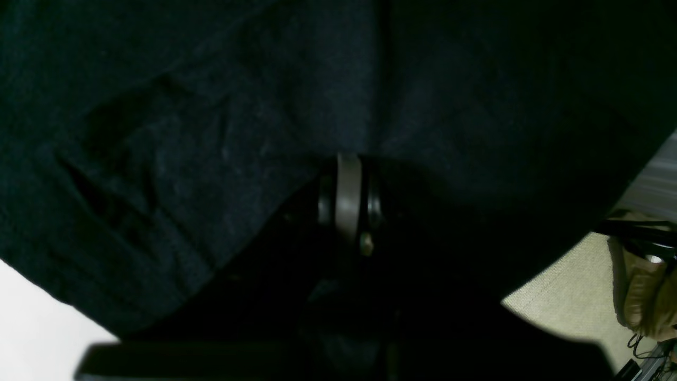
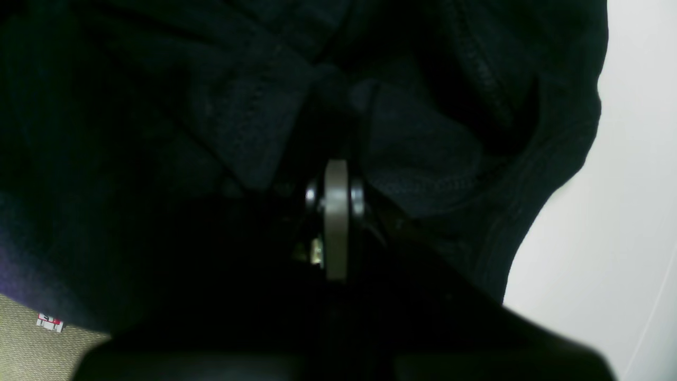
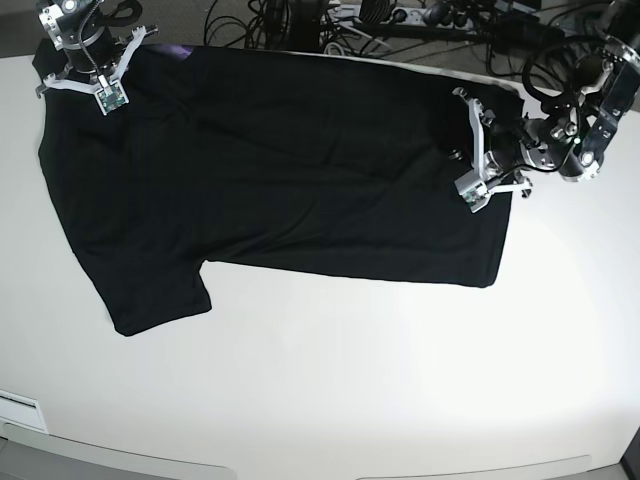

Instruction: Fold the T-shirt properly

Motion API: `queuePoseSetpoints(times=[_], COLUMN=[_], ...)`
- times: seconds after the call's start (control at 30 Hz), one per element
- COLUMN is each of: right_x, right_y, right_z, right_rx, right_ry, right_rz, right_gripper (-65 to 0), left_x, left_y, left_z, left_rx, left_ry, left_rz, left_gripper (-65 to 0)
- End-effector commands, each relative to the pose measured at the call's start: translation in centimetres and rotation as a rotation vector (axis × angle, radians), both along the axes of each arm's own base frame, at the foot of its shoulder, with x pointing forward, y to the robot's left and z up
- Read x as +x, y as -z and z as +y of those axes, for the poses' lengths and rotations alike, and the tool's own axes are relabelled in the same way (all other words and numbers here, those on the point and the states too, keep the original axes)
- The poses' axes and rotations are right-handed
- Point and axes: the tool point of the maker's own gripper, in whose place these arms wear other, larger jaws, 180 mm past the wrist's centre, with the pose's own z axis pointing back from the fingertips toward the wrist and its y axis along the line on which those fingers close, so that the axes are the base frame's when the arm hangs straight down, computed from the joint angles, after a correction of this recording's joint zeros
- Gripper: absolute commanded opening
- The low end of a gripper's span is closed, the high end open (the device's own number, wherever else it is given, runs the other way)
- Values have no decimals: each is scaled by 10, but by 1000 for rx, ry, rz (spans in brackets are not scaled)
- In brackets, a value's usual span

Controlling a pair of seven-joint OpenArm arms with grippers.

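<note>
The black T-shirt (image 3: 280,170) lies spread on the white table (image 3: 350,380), plain side up, with one sleeve toward the front left. A sliver of purple print (image 3: 180,50) shows at its back edge. My right gripper (image 3: 88,62) is at the shirt's back-left corner. In the right wrist view it (image 2: 336,174) is shut on bunched cloth (image 2: 423,148). My left gripper (image 3: 458,140) is at the shirt's right end. In the left wrist view it (image 1: 348,169) is shut on black cloth (image 1: 211,132).
Cables and power strips (image 3: 330,20) lie beyond the table's back edge. Beige carpet (image 1: 566,301) and a brown bag (image 1: 645,286) show past the table in the left wrist view. A white label (image 3: 20,410) sits at the front-left edge.
</note>
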Motion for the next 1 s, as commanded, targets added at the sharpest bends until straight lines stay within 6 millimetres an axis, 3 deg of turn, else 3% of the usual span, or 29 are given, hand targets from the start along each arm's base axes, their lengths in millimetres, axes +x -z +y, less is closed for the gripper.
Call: queuePoseSetpoints(times=[0.0, 0.2, 0.53, 0.73, 0.83, 0.97], right_x=[-15, -9, 29, 37, 37, 37], right_y=[6, 1, -47, -55, -55, -55], right_z=[-5, -8, -5, -4, -3, -3], right_rx=[-23, -34, -117, -105, -104, -104], right_ry=[1, 29, 19, 34, 33, 35], right_rz=[66, 35, -177, -234, -234, -233], right_gripper=[-650, -650, -650, -650, -650, -650], left_x=[-30, -24, 8, 26, 48, 100], left_y=[18, 16, 1, -16, -39, -105], left_z=[26, 26, 26, 17, 15, 14], left_rx=[150, 157, 158, 150, 163, 100], left_ry=[47, 49, 46, 73, 73, -35], left_rz=[109, 86, 4, -73, -187, -458], left_gripper=[-650, -650, -632, -632, -620, -557])
